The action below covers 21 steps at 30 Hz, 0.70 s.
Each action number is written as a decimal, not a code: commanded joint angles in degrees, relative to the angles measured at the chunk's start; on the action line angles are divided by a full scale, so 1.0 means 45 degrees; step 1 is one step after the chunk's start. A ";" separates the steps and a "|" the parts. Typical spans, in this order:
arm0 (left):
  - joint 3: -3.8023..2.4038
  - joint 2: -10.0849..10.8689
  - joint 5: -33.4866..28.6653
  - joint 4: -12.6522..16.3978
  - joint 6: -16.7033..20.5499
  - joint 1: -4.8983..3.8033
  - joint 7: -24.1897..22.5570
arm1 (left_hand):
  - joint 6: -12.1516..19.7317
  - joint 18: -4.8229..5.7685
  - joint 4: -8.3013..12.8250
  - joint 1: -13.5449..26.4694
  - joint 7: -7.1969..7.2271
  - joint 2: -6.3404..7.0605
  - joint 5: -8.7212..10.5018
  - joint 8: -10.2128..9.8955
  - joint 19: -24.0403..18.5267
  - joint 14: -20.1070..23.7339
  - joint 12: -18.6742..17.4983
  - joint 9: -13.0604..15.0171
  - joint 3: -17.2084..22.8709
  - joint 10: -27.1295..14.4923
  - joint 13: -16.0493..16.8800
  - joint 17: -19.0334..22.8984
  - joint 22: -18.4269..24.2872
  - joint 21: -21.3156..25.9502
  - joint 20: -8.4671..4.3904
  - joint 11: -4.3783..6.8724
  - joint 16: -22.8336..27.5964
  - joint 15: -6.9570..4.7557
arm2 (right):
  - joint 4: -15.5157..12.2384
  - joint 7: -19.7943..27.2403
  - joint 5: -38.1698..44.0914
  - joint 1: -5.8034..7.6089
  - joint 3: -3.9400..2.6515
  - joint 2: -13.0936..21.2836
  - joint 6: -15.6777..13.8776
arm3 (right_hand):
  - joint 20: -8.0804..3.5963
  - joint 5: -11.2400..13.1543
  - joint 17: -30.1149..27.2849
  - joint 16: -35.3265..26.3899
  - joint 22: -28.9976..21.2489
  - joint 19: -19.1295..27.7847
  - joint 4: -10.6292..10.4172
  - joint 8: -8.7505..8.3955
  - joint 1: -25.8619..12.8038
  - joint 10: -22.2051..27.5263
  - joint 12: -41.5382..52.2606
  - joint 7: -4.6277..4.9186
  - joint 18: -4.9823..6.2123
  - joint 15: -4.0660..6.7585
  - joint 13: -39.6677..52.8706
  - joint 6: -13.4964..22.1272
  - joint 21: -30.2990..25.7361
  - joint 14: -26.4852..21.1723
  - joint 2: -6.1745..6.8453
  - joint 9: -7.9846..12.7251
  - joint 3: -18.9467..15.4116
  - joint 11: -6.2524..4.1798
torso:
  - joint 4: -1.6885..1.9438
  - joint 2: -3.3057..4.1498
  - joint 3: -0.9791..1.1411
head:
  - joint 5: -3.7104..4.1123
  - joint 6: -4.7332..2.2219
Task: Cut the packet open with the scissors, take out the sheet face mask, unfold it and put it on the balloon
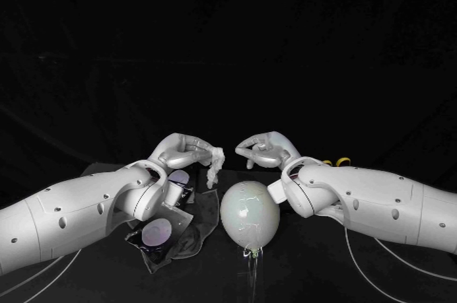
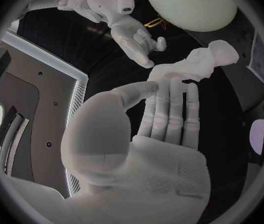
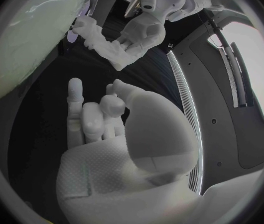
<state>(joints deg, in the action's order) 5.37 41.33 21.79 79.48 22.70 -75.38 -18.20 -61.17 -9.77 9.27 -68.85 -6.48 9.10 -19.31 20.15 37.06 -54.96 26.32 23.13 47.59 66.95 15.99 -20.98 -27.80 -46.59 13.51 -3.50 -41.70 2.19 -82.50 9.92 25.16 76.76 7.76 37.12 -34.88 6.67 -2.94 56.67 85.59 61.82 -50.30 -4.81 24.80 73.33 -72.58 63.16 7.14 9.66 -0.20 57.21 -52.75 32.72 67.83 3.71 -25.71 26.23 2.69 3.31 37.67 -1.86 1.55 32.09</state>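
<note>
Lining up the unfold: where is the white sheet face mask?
In the head view the white folded sheet face mask hangs from the fingers of the left hand, beyond the pale egg-shaped balloon, across from the right hand.

The right arm (image 1: 381, 207) hides the scissors (image 1: 336, 162) (all but yellow handles).

smooth glossy balloon (image 1: 249, 214); soft cloth-like sheet mask (image 2: 194, 64); shiny crinkled plastic packet (image 1: 181, 240); matt black table (image 1: 305, 270)

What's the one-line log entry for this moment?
left hand: holds bunched mask | right hand: empty | balloon: bare | packet: beside balloon
</note>
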 commanded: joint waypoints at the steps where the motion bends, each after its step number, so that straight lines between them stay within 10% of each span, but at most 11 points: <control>1: -0.0019 -0.0024 -0.0019 0.0036 0.0065 -0.0011 -0.0066 | -0.0065 -0.0128 0.0063 -0.0053 -0.0028 -0.0128 0.0018 0.0033 -0.0085 -0.0010 0.0074 0.1027 0.0010 -0.0040 0.0022 -0.0021 -0.0012 -0.0060 -0.0005 0.0004 -0.0065 -0.0075 | -0.0019 -0.0633 0.1170 -0.0001 -0.0004 -0.0102 0.1136 | 0.0079 0.0039 0.0572 0.0123 0.0009 0.0108 -0.0174 -0.0544 -0.0416 -0.0194 0.0499 0.0307 -0.0021 -0.0209 0.0601 0.0674 -0.0027 0.0351 0.0841 0.0298 -0.0596 0.0302 | 0.0015 0.0000 0.0003 | 0.0005 -0.0011; 5: -0.0019 -0.0024 -0.0026 0.0058 0.0063 -0.0011 -0.0065 | -0.0065 -0.0128 0.0063 -0.0053 -0.0028 -0.0128 0.0018 0.0033 -0.0085 -0.0010 0.0074 0.1027 0.0010 -0.0040 0.0022 -0.0021 -0.0012 -0.0060 -0.0005 0.0004 -0.0065 -0.0075 | 0.0039 -0.0859 0.1686 -0.0005 -0.0001 -0.0240 0.1247 | 0.0301 0.0053 0.1012 0.0397 0.0061 0.0123 -0.0448 -0.1092 -0.0382 -0.0186 0.1125 0.0570 -0.0075 -0.0516 0.1284 0.0882 -0.0043 0.0500 0.1136 0.0599 -0.1151 0.0570 | 0.0015 0.0000 -0.0002 | 0.0029 -0.0006; 21: -0.0021 -0.0077 -0.0084 0.0121 0.0037 -0.0011 -0.0087 | -0.0057 -0.0125 0.0069 -0.0045 -0.0030 -0.0140 0.0023 0.0036 -0.0094 -0.0003 0.0080 0.1029 0.0010 -0.0048 0.0029 -0.0025 -0.0020 -0.0073 -0.0004 0.0002 -0.0067 -0.0072 | 0.0320 -0.1037 0.2215 -0.0012 0.0011 -0.0685 0.1164 | 0.0483 0.0045 0.2176 0.0783 0.0262 0.0006 -0.0916 -0.1409 0.0111 -0.0774 0.2396 0.0557 0.0071 -0.0559 0.2701 0.0465 0.0096 0.1225 0.1056 0.0801 -0.2012 0.0596 | 0.0013 -0.0005 -0.0004 | 0.0036 0.0021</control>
<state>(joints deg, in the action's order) 5.36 41.14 21.70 79.83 22.81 -75.38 -18.12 -61.18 -9.72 9.26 -69.07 -6.68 8.89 -19.28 20.03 37.07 -54.87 26.30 23.13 47.58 66.94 16.04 -21.01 -27.85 -46.55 13.51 -3.50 -41.70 2.28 -81.08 5.55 33.41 76.70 7.83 34.15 -30.36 8.44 -2.86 66.26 88.92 62.92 -50.22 -8.95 18.76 73.31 -75.88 73.80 9.57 9.27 -2.74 69.09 -50.31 32.95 73.15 8.30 -22.15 17.38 5.31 3.37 37.67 -1.88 1.71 32.16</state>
